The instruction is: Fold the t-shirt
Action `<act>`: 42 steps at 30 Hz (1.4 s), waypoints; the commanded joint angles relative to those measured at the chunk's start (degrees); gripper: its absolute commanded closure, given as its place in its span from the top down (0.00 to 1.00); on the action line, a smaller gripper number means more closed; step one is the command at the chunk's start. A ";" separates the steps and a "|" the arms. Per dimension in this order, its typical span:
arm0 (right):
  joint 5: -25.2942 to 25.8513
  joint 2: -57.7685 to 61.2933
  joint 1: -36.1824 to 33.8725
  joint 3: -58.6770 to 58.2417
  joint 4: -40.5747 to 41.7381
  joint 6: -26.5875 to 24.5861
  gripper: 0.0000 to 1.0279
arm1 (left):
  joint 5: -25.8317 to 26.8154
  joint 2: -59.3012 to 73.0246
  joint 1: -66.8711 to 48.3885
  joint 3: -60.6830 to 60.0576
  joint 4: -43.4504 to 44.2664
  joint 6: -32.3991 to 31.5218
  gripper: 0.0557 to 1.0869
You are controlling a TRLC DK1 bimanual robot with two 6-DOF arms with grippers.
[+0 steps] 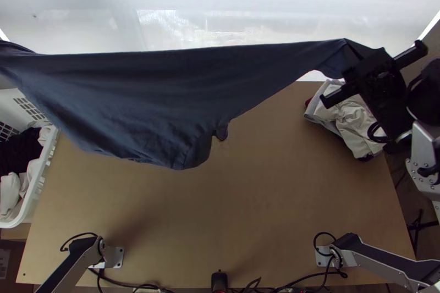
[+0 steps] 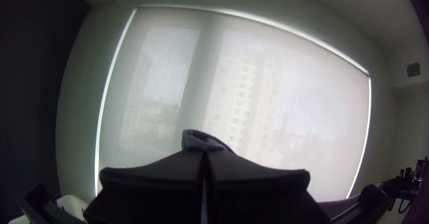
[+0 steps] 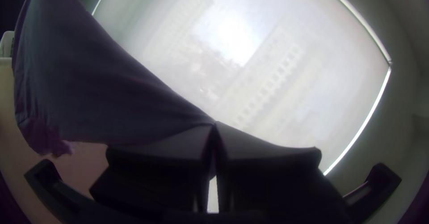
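T-shirt [image 1: 148,84] stretched, top view's 10 to 2 o'clock; right gripper [image 1: 355,51], 2 o'clock, pinching corner; left gripper [image 2: 204,150] pinching cloth.

T-shirt [image 1: 137,95]: matt cloth, softly creased. Table [image 1: 264,199]: smooth matt wood. Laundry basket [image 1: 34,197] at table's left edge: smooth plastic. Clothes pile [image 1: 352,117] at far right corner: rumpled cloth. Mounting plate [image 1: 115,257], near edge, left: metal. Window blind [image 2: 313,116]: smooth, translucent.
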 commanded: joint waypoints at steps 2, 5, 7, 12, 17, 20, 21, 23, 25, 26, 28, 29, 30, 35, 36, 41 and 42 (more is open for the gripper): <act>3.10 -5.26 1.17 1.70 2.67 -3.46 0.03 | 2.03 -0.78 -0.11 8.87 -2.68 0.09 0.03; 3.62 -6.75 1.70 1.79 1.00 -3.46 0.03 | 5.80 -2.98 -0.11 6.32 -6.72 0.18 0.03; 4.15 -7.45 2.31 2.23 -0.41 -3.46 0.03 | 9.41 -5.09 -0.11 2.98 -8.48 0.18 0.04; 5.03 -8.60 2.66 2.84 -4.01 -3.19 0.03 | 16.97 -7.90 -0.28 -4.41 -15.34 -0.43 0.04; 5.03 -7.98 2.40 -1.55 -3.31 -1.52 0.03 | 24.00 -9.39 -1.42 -14.69 -21.75 -0.26 0.04; 4.94 -5.08 2.22 -4.28 -0.14 -0.47 0.03 | 23.65 -11.59 -4.50 -22.33 -23.51 2.29 0.03; 4.68 -3.76 2.14 -4.72 0.74 0.15 0.03 | 23.65 -12.73 -4.50 -24.44 -23.95 3.08 0.03; 3.27 -0.42 0.99 -5.42 3.46 1.20 0.03 | 23.56 -14.84 -4.59 -28.14 -25.18 5.10 0.03; -1.03 3.53 -2.61 -5.42 6.27 3.75 0.03 | 23.29 -16.95 -4.59 -31.48 -25.97 6.24 0.03; -2.26 5.82 -3.84 -5.33 7.68 4.81 0.03 | 22.86 -18.18 -4.59 -33.23 -26.15 6.86 0.03; -3.32 10.83 -4.89 -5.07 11.02 5.42 0.03 | 22.33 -20.20 -4.59 -35.87 -26.67 7.56 0.03; -4.37 13.38 -5.86 -4.63 12.60 6.48 0.03 | 22.15 -20.99 -4.59 -36.66 -27.20 7.74 0.03; -5.34 16.19 -6.74 -3.75 13.92 7.35 0.03 | 21.89 -21.70 -4.59 -37.54 -27.55 7.91 0.03; -6.22 32.89 -7.44 6.62 16.65 10.96 0.03 | 20.83 -22.75 -4.59 -40.70 -28.08 8.62 0.03; -6.31 36.49 -7.44 9.79 16.65 11.49 0.03 | 20.57 -22.66 -4.59 -41.23 -27.90 8.79 0.03; -6.48 55.74 -6.92 32.29 12.43 12.80 0.03 | 19.43 -20.12 -4.59 -42.99 -24.65 8.44 0.03; -6.57 59.17 -6.65 36.59 11.81 12.80 0.03 | 19.16 -19.06 -4.59 -43.08 -23.95 8.09 0.03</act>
